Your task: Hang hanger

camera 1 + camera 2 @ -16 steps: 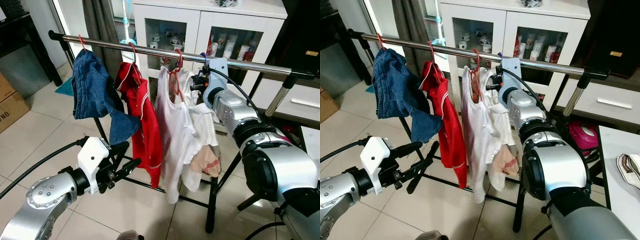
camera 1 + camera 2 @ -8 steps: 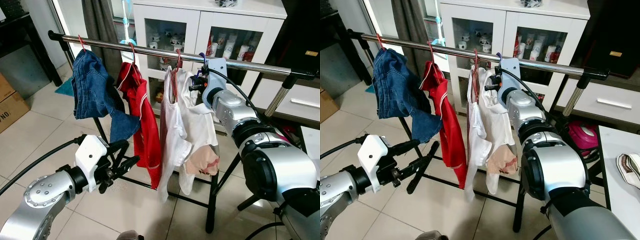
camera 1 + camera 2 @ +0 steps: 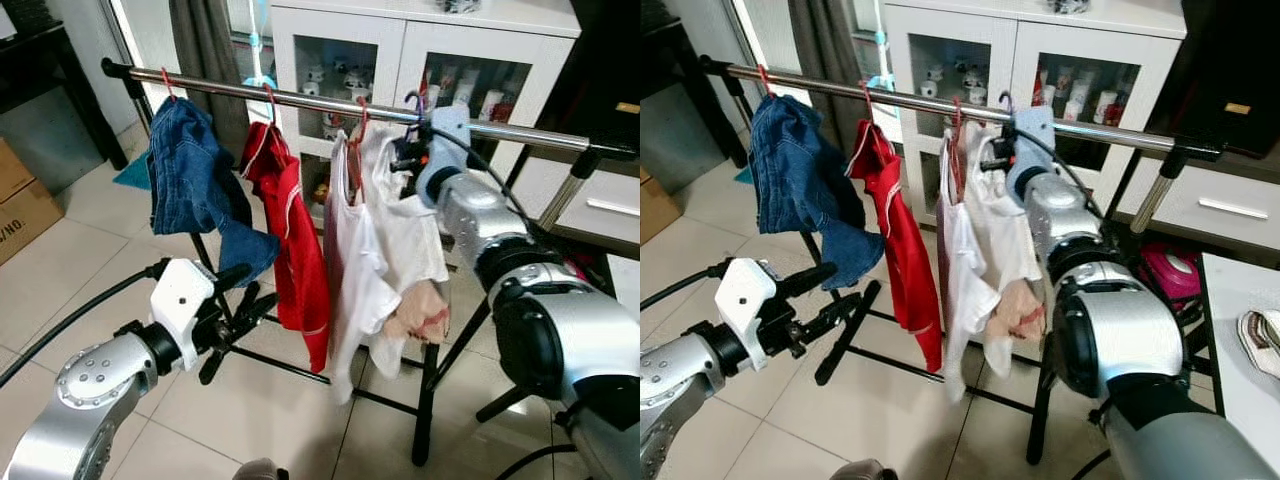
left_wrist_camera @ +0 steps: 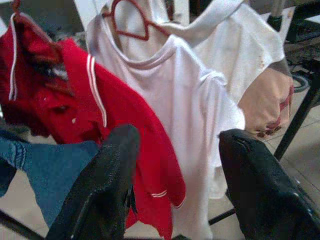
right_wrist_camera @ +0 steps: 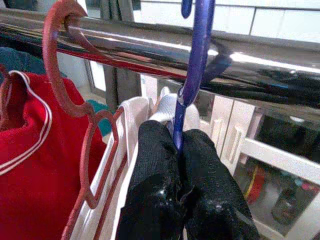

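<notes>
The right gripper (image 5: pixel 177 150) is up high by the metal rail (image 3: pixel 320 102). Its two black fingers (image 5: pixel 150 170) are squeezed tight on the thin neck of a purple hanger (image 5: pixel 192 75). The hanger stands straight up from the fingers, and its long neck points at the ceiling. At the top, the hook (image 3: pixel 411 100) curls right at the rail. I think the hook is over the bar, but the very tip is cut off in the close view, so I am not sure it sits all the way down.

A white shirt (image 3: pixel 410 225) hangs below the gripper, just beside another white top (image 3: pixel 350 270) on a red hanger (image 5: pixel 85 150). A red shirt (image 3: pixel 295 250) and blue jeans (image 3: pixel 185 175) hang farther along the rail.

The rail lies straight above the fingers, so what matters is a small lift up until the hook is clear of the bar. Then the fingers can take the hanger away. The right arm is the one to do it, because it is already there.

The left gripper (image 3: pixel 238 315) is far lower than the right one, by the hanging clothes well below the rail. Its fingers are spread wide and hold nothing.
</notes>
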Motion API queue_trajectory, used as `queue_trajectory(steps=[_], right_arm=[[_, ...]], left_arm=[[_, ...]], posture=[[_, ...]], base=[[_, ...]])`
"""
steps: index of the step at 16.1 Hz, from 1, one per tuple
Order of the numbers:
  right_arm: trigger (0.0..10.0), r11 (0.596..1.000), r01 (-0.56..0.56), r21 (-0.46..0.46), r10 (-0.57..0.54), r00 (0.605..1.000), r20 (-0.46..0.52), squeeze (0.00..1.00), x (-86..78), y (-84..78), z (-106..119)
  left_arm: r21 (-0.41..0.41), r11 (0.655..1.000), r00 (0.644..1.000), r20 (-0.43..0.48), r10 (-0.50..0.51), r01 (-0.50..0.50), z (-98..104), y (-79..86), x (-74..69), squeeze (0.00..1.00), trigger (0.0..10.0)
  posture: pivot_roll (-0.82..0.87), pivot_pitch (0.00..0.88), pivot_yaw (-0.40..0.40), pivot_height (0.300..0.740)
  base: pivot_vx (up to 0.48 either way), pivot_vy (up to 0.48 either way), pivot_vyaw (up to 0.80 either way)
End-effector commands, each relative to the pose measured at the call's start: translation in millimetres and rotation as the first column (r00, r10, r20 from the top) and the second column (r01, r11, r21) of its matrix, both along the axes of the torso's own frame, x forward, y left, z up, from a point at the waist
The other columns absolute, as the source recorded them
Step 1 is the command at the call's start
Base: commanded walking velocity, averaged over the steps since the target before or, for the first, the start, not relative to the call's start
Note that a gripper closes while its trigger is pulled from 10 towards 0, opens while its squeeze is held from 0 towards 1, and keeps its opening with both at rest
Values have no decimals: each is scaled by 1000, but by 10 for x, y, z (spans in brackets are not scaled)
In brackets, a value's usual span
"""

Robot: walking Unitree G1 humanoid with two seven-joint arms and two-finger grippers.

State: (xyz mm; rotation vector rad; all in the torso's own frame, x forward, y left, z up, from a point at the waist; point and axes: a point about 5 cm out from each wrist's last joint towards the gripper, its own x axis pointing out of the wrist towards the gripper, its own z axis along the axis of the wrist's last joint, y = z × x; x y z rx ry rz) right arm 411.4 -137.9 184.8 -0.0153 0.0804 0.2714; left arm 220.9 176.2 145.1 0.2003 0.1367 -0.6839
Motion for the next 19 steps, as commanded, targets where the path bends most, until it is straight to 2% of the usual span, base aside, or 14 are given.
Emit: queue_trajectory(steps=[1, 3, 5, 8, 9, 11, 12, 15, 17, 18, 19], right_arm=[[0, 1000, -7, 18, 6, 994, 108, 0, 29, -27, 209], [0, 999, -31, 14, 28, 985, 172, 0, 9, -77, 265], [0, 996, -77, -36, 81, 983, 162, 0, -66, -93, 107], [0, 997, -79, -15, 80, 987, 142, 0, -193, -124, -142], [0, 998, -70, 6, 68, 989, 133, 0, -299, -159, -286], [0, 998, -57, 7, 56, 991, 122, 0, -441, -177, -426], [0, 999, -54, 3, 53, 991, 122, 0, -493, -176, -459], [0, 997, 59, 54, -65, 990, 125, 0, -862, -239, -593], [0, 988, 115, 107, -124, 989, 78, 0, -1032, -244, -698], [0, 986, 123, 114, -131, 989, 65, 0, -1132, -229, -728], [0, 989, 112, 101, -118, 991, 55, 0, -1164, -217, -736]], left_arm=[[14, 1000, 1000, 4, 14, -14, 0, 5, 26, 0, 10000], [4, 1000, 1000, 14, 11, -11, -22, -58, 74, 0, 10000], [-8, 1000, 999, 23, 30, -30, -69, -117, 147, 0, 10000], [-31, 997, 997, 22, 68, -67, -105, -141, 196, 0, 10000], [-32, 996, 996, 28, 79, -78, -133, -161, 219, 0, 10000], [-33, 994, 994, 33, 109, -108, -175, -167, 255, 0, 10000], [-33, 992, 992, 36, 120, -119, -184, -169, 269, 0, 10000], [-70, 985, 987, 24, 161, -159, -249, -200, 281, 0, 10000], [-77, 983, 986, 11, 166, -164, -304, -224, 258, 0, 10000], [-86, 982, 985, 8, 171, -170, -330, -234, 252, 0, 10000], [-91, 981, 985, 7, 174, -172, -334, -238, 251, 0, 10000]], posture=[[148, 0, 25, 740], [125, 0, 31, 740], [103, 0, 32, 740], [83, 0, 32, 740], [74, 0, 32, 740], [58, 0, 32, 740], [49, 0, 30, 740], [20, 0, 17, 740], [-1, 0, 12, 740], [-7, 0, 4, 740], [-7, 0, 3, 740]], base=[[0, 0, 0], [0, 0, 0], [0, 0, 0], [0, 0, 0], [0, 0, 0], [0, 0, 0], [0, 0, 0], [0, 0, 0], [0, 0, 0], [0, 0, 0], [0, 0, 0]])
